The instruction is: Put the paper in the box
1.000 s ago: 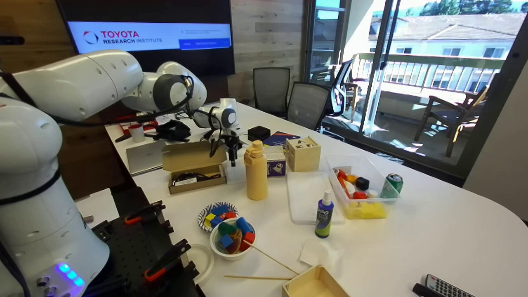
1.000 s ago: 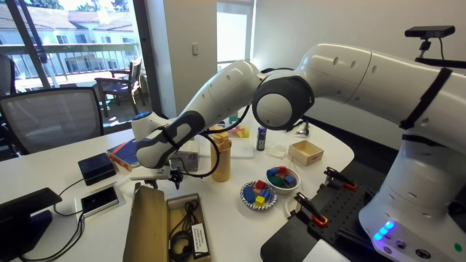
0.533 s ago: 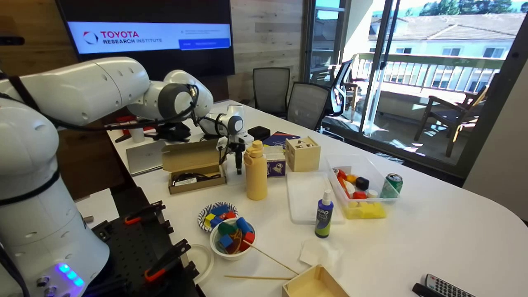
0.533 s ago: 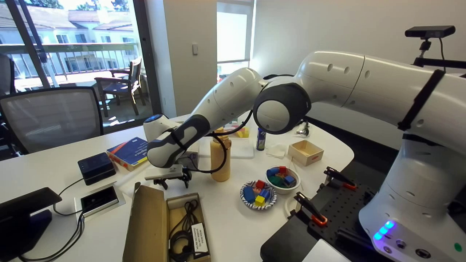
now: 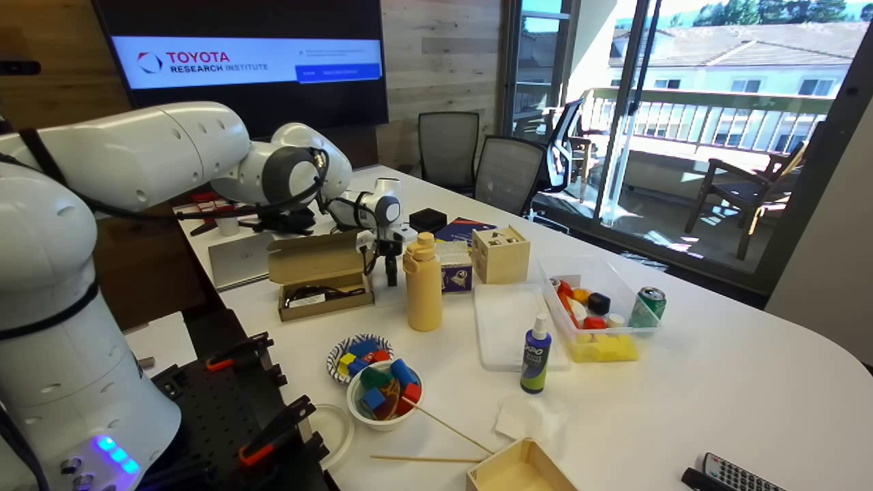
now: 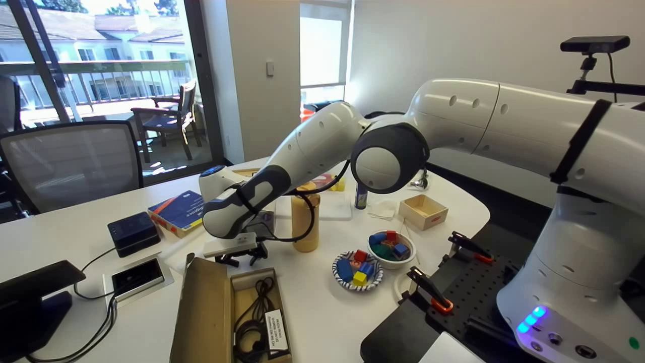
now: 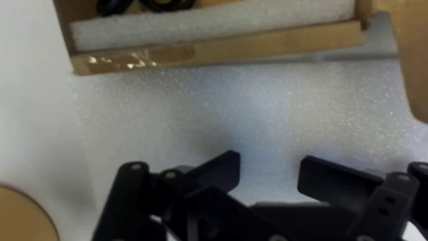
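With hand (image 7: 269, 171) parted, holding nothing—poised over the translucent foam sheet (image 7: 187, 110) lying flat just beside the short end of the cardboard box (image 7: 234, 49).

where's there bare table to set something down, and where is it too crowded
Wide bare patch: tabletop between the green can, spray bottle and remote. A smaller one lies between the open cardboard box, yellow bottle and patterned bowl. Crowded: around the pincer, over a pale sheet near box and bottle.
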Robot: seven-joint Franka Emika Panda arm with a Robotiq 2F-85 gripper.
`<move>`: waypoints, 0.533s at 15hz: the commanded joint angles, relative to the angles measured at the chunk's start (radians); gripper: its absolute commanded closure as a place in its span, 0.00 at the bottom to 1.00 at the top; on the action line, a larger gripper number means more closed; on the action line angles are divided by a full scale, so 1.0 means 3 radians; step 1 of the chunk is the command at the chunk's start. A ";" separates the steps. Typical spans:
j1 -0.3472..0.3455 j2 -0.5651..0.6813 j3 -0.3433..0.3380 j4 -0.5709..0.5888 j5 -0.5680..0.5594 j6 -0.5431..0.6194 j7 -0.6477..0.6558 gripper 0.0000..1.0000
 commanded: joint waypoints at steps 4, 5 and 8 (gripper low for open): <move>0.0073 -0.0052 0.0002 0.0242 -0.0024 -0.0243 -0.0061 0.25; 0.0088 -0.0083 -0.0006 0.0264 -0.0039 -0.0251 -0.0061 0.19; 0.0066 -0.0045 0.0024 0.0368 -0.0018 -0.0272 -0.0109 0.00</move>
